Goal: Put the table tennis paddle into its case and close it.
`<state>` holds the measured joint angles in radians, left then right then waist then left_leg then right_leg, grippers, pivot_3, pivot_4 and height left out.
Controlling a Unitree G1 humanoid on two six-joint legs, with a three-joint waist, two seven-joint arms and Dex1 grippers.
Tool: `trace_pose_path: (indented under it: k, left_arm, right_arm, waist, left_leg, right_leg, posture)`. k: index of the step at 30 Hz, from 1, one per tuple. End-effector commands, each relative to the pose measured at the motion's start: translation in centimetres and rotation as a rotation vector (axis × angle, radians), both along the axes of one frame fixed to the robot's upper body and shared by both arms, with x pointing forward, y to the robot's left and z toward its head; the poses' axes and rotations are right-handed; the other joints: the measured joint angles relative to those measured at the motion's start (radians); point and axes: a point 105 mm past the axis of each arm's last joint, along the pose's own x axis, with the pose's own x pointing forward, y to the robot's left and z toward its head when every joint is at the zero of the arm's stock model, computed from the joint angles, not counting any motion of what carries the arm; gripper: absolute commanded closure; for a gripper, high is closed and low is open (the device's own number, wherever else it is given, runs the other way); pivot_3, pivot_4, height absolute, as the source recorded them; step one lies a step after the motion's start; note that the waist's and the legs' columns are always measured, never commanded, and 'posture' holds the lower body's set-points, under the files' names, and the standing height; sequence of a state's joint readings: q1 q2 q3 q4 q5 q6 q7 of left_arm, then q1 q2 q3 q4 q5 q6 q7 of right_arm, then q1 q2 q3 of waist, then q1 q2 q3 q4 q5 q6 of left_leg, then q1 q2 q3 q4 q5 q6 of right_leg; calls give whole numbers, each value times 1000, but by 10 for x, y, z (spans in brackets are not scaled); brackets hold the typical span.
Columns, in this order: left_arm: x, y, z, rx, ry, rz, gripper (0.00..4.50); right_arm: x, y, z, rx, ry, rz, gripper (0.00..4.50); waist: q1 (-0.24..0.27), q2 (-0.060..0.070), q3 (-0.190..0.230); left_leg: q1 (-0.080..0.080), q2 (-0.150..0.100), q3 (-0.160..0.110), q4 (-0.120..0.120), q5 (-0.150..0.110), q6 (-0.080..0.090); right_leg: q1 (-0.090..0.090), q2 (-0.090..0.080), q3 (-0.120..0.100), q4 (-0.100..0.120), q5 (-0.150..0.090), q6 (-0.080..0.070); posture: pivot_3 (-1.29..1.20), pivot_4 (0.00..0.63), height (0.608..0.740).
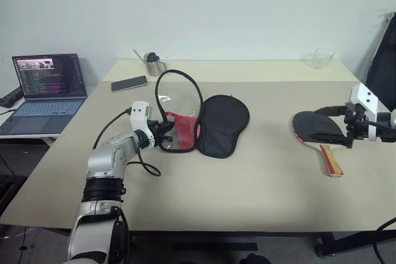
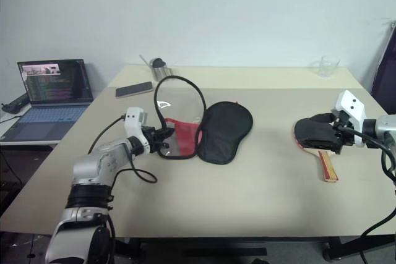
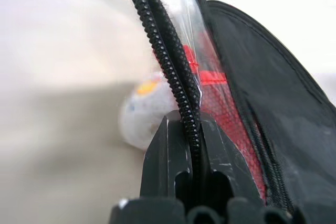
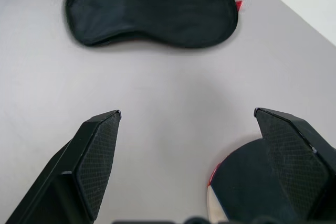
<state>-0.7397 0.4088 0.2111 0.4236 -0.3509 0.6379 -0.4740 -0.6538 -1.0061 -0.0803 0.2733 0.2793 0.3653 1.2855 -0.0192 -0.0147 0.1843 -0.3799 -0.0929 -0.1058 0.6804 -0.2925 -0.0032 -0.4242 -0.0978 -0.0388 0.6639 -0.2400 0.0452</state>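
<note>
The case (image 1: 221,125) lies open in the middle of the table, its black half flat on the tabletop. The other half, with the red part and clear panel (image 1: 179,129), is tilted up, and its zip edge arches above it. My left gripper (image 1: 166,134) is shut on that black zip edge, which the left wrist view shows pinched between the fingers (image 3: 168,150). The table tennis paddle (image 1: 317,127) lies at the right with its black face up and its striped handle (image 1: 331,160) toward the front edge. My right gripper (image 4: 186,124) hovers open just over the paddle (image 4: 247,182), holding nothing.
An open laptop (image 1: 46,88) sits on a side table at the left. At the far side of the table (image 1: 260,190) are a phone (image 1: 129,83), a metal cup (image 1: 153,63) and a clear glass (image 1: 322,59). A small white lump (image 3: 144,114) lies in the case.
</note>
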Motion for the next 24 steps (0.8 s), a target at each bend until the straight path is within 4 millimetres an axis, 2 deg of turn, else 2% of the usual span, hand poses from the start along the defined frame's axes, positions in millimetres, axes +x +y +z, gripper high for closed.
trace_pose_path:
  k: [1, 5, 10, 16, 21, 24]
  left_arm:
    - [14, 10, 18, 6, -73, 95, 4481]
    - [25, 10, 22, 4, -85, 151, 4481]
    - [34, -5, 27, -12, -102, 141, 4481]
    - [39, -46, 34, -33, -113, 11, 4481]
    - [35, -81, 32, -48, -102, -118, 4481]
    - [31, -93, 28, -54, -80, -163, 4481]
  right_arm:
    - [0, -1, 12, 8, -48, 2, 0]
    - [6, 7, 18, 18, -65, 26, 0]
    - [10, 10, 16, 14, -62, 34, 0]
    - [10, 10, 16, 15, -60, 38, 0]
    - [10, 11, 15, 17, -61, 37, 0]
    - [10, 11, 15, 19, -60, 38, 0]
  waist:
    - [1, 0, 0]
    - [5, -1, 0]
    - [17, -1, 1]
    - [20, -2, 1]
    - [19, -2, 1]
    - [19, -2, 1]
  left_leg:
    - [0, 0, 0, 0, 0, 0]
    - [0, 0, 0, 0, 0, 0]
    - [0, 0, 0, 0, 0, 0]
    - [-1, -1, 0, 0, 0, 0]
    - [-1, -1, 0, 0, 0, 0]
    - [-1, -1, 0, 0, 0, 0]
  right_leg:
    - [0, 0, 0, 0, 0, 0]
    - [0, 0, 0, 0, 0, 0]
    - [0, 0, 0, -1, 0, 0]
    - [0, -1, 0, -1, 0, 1]
    - [0, -1, 0, -1, 0, 1]
    - [0, -1, 0, -1, 0, 1]
  posture:
    - [0, 150, 740]
    - [0, 150, 740]
    - [0, 150, 740]
    - [0, 150, 740]
    - [0, 150, 740]
    - [0, 150, 740]
